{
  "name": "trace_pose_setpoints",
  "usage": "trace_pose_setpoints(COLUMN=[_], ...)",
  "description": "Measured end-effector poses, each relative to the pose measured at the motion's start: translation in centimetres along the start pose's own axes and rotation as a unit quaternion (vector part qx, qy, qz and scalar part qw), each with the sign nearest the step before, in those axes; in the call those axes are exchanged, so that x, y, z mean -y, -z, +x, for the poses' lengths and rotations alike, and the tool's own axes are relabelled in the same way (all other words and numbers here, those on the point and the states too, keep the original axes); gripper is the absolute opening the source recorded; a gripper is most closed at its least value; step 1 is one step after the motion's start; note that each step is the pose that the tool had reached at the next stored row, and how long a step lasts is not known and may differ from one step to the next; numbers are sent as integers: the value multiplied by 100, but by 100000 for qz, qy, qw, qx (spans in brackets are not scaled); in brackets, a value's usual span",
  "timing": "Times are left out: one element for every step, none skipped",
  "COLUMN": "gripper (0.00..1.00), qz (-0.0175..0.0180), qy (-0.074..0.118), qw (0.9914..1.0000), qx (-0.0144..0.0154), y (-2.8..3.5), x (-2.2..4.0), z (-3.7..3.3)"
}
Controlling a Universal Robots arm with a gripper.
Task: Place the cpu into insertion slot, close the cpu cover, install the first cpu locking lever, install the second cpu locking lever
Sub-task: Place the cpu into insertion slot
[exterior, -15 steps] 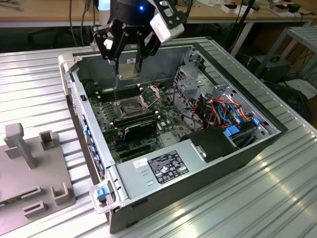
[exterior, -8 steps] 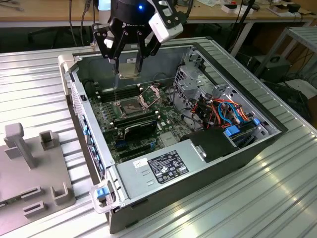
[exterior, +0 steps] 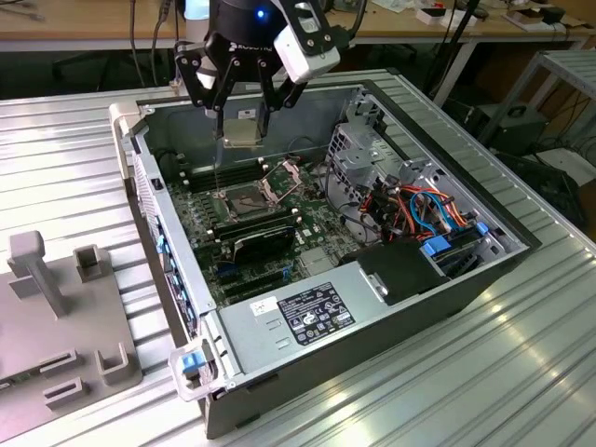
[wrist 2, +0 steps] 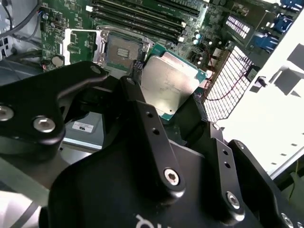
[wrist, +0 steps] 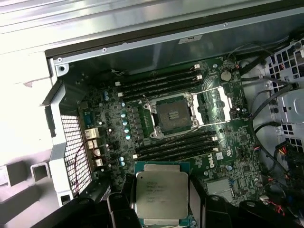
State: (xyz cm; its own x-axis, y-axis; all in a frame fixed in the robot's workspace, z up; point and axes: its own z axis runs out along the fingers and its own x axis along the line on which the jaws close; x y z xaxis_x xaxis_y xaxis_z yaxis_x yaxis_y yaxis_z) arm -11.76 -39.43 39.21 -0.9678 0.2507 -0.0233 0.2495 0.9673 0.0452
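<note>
Gripper (exterior: 244,124) clamped on the cpu (exterior: 244,135) above the case; in the exterior view the bare insertion slot (exterior: 244,199) lies at its six o'clock, cpu cover (exterior: 284,175) raised.

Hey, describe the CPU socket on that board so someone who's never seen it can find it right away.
Inside the open computer case, find the green motherboard. Near its middle, between two banks of long black memory slots, lies the insertion slot: the one square recess with a dark centre and silver rim, not long and narrow like its neighbours.
</note>
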Motion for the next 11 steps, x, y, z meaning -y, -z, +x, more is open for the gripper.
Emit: trace_pose_setpoints(gripper=[55,55,55,55,55,55,55,55,55,55,55], qz=[27,45,61,81,91,104,116,128,124,124,125], qy=[-1095,-1822,-2412,-3163,-3752,-4305,-4749,-4968,-4974,-4975,-4978], qw=[99994,99983,99971,99950,99929,99907,99887,99876,99876,99876,99876], qx=[48,84,109,141,168,192,212,220,225,222,223], y=[-2,-4,-5,-6,-8,-9,-10,-10,-10,-10,-10], x=[-2,-3,-3,-3,-4,-4,-4,-4,-4,-4,-4], z=[-3,-4,-5,-6,-7,-7,-7,-7,-7,-7,-7])
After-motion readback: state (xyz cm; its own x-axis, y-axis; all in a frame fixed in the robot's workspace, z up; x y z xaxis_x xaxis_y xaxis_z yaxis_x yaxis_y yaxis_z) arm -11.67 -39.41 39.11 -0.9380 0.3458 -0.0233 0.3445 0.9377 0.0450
